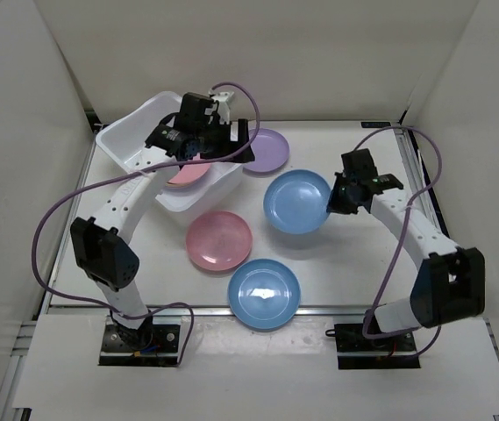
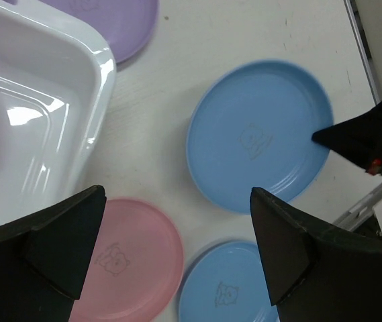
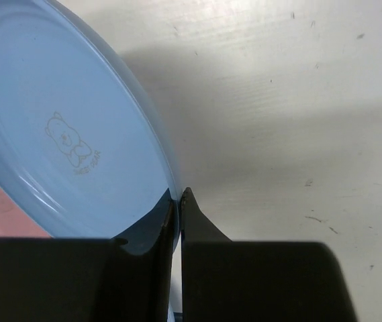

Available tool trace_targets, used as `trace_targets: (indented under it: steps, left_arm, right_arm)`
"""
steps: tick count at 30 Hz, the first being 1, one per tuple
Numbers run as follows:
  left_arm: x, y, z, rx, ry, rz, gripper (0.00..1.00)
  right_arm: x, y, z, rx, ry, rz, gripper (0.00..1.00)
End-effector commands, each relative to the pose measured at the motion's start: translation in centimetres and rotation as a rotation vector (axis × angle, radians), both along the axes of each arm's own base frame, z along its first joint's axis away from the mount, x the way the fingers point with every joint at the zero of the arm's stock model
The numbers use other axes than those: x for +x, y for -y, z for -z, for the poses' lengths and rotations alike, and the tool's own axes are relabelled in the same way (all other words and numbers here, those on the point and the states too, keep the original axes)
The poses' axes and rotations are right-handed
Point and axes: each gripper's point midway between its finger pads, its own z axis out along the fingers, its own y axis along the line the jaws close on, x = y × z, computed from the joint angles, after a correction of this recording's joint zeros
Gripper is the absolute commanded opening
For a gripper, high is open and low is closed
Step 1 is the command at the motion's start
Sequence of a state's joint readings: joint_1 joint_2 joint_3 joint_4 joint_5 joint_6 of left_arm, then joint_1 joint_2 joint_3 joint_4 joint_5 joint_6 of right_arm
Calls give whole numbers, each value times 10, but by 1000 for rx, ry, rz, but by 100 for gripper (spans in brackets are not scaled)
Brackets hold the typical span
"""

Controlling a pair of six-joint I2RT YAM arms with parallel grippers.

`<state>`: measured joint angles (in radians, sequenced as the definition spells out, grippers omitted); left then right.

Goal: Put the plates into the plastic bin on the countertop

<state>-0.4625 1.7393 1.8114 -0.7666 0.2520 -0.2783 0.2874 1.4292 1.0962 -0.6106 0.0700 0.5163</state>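
Note:
My right gripper (image 1: 331, 200) is shut on the right rim of a blue plate (image 1: 295, 201), which it holds tilted just above the countertop (image 1: 354, 263); its fingers pinch the rim in the right wrist view (image 3: 177, 201). My left gripper (image 1: 231, 140) is open and empty over the right end of the white plastic bin (image 1: 135, 136). A pink plate (image 1: 188, 174) lies in the bin. On the countertop lie a purple plate (image 1: 267, 151), a pink plate (image 1: 218, 240) and a second blue plate (image 1: 264, 294).
Metal rails (image 1: 420, 175) edge the countertop. White walls enclose the back and sides. The bin's glossy corner (image 2: 76, 107) fills the left of the left wrist view.

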Motion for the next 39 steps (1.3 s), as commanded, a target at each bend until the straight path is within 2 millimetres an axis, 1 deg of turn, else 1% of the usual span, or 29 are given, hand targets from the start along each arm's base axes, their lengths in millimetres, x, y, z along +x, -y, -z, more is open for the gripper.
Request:
trace_targets:
  steps: [1,3,4,5,6,7,8,11,13,15,18,19,21,22,23,24,26,27,28,29,30,32,33,34,35,36,37,38,39]
  left_arm:
    - [-10,12,-5,-29,7,62,99]
    - [-11,19,-6,-55,6,90,99]
    - [-11,23,-6,-65,6,111,99]
    - [-15,28,-6,-77,0,135,100]
    - [-15,31,-6,-79,6,140,99]
    - [-13,31,-4,-72,8,138,100]
    - [-15,33,-2,-69,6,143,100]
    - [-13,30,9,-47,-13,123,100]
    - [-14,32,11,-51,-18,139,99]
    - [-12,34,15,-47,-26,141,95]
    - [-10,36,19,-47,-37,144,82]
    - [-10,36,18,-50,-35,147,72]
    - [-13,40,17,-64,-39,170,58]
    - [-13,40,14,-67,-36,172,44]
    - [-14,40,12,-71,-32,175,37]
    - [-13,41,8,-74,-20,182,27]
    - [-12,39,4,-73,-9,178,15]
    - [-12,38,1,-68,3,166,10]
    - [-10,34,-1,-67,10,153,10]
    - [-8,31,-4,-66,19,144,10]
    - [-7,27,-9,-71,25,131,10]
    - [5,9,-15,-71,38,56,10]
    - [9,0,-22,-77,51,25,10]
    - [20,-21,-27,-83,58,-36,10]
    - [25,-33,-32,-101,62,-72,10]
    - [31,-43,-39,-117,79,-102,10]
    - [39,-68,-49,-134,98,-158,10]
    - [42,-78,-55,-153,105,-185,10]
    - [47,-90,-62,-169,126,-210,10]
  right_arm:
    - [3,0,-50,10,117,-38,0]
    - [3,-9,-68,53,159,-66,0]
    - [1,-17,-74,95,162,-97,0]
    - [0,-22,-80,111,170,-113,0]
    - [0,-25,-85,127,179,-125,0]
    - [0,-32,-91,156,190,-149,0]
    - [0,-35,-96,170,202,-162,0]
    - [0,-45,-115,221,247,-210,0]
    - [0,-50,-126,250,274,-233,0]
    - [-3,-57,-135,286,290,-263,0]
    - [-7,-64,-145,326,307,-297,0]
    - [-6,-65,-149,332,324,-302,0]
    - [-6,-67,-151,337,328,-314,0]
    - [-4,-69,-151,341,329,-321,0]
    - [-3,-69,-149,345,325,-323,0]
    - [-1,-73,-148,358,320,-333,0]
    - [1,-76,-145,365,310,-341,0]
    - [3,-77,-146,369,309,-345,0]
    - [5,-77,-146,364,310,-349,0]
    - [8,-78,-142,358,300,-350,5]
    - [11,-79,-146,355,311,-351,11]
    - [18,-78,-143,346,303,-341,32]
    - [20,-80,-149,351,316,-348,45]
    - [22,-82,-150,355,317,-355,50]
    - [24,-82,-150,357,314,-350,56]
    - [26,-83,-148,359,305,-348,67]
    - [28,-85,-151,366,309,-351,69]
    - [30,-85,-151,370,306,-345,73]
    - [33,-86,-148,373,296,-348,84]
